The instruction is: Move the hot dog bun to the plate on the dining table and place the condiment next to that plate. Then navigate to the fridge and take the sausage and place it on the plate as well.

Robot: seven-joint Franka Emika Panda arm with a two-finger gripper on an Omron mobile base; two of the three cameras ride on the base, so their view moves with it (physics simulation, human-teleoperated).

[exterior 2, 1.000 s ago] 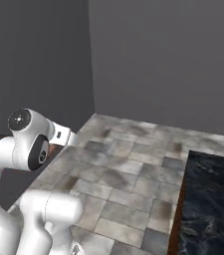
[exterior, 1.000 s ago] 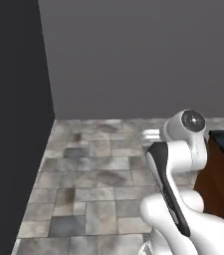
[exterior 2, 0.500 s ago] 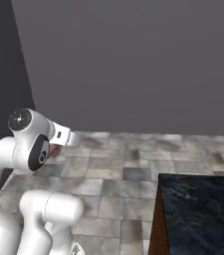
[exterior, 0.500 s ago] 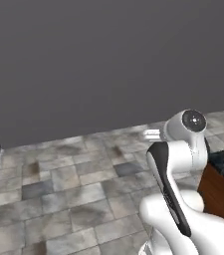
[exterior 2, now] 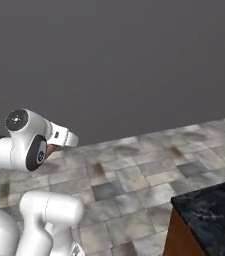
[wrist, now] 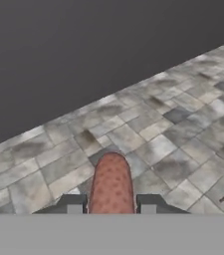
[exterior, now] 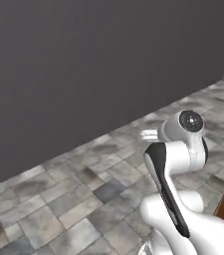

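The hand (wrist: 111,204) is clamped on the sausage (wrist: 111,185), whose reddish-brown, speckled body sticks out forward between the two dark fingertips (wrist: 73,203) in the hand view. The grip sits near one end, so most of the length projects ahead of the hand. In the right base view the arm is folded close to the base, carried high, with the sausage (exterior 2: 49,150) just visible under the wrist; that tucked posture suits driving. Ahead lie a stone-tile floor (exterior: 83,199) and a plain dark wall (exterior: 93,64). A corner of the worktop (exterior 2: 214,210), black marbled on a reddish wood base, shows at lower right, so the plate is probably nearby.
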